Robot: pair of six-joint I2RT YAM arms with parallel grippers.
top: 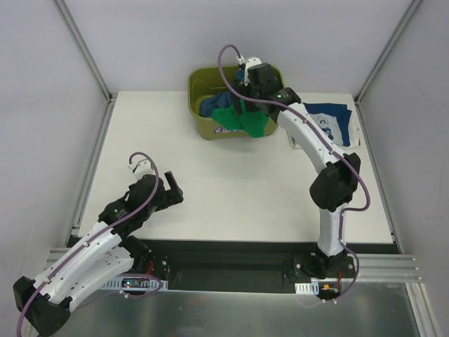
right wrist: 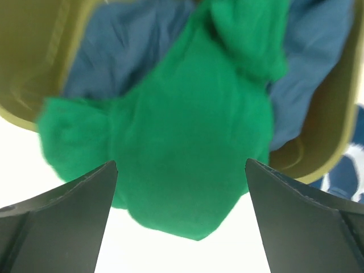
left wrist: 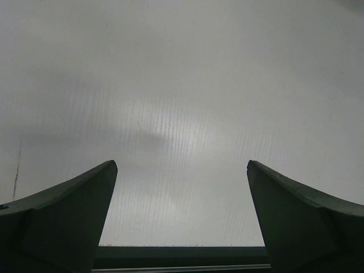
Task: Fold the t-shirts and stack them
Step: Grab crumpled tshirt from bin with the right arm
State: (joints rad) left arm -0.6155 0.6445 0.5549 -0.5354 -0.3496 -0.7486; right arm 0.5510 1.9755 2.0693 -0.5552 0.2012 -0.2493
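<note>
Right gripper (right wrist: pixel 181 165) hangs wide open, holding nothing, just above the green t-shirt (right wrist: pixel 187 108), which spills over the tub (right wrist: pixel 34 62) rim. It should pinch one edge, not the bunched middle, so the blue t-shirt (right wrist: pixel 114 51) is not dragged along.

**Matt cloth, smooth plastic, bare metal**

Soft, matt, creased cloth is seen in the green t-shirt (right wrist: pixel 187 153) at the centre of the right wrist view, and in the mid-blue t-shirt (right wrist: pixel 114 51) at its upper left. The navy t-shirt (top: pixel 330 123), upper right in the top view, is matt cloth with a pale print. The olive tub (top: pixel 198 116) is shown as smooth plastic with a slight sheen. The counter (top: pixel 231 189) appears matt and off-white. On the left claw (left wrist: pixel 181 165), dark matt fingers (left wrist: pixel 68 216) are seen. Dull grey metal is shown in the frame post (top: pixel 84 49) at upper left.
</note>
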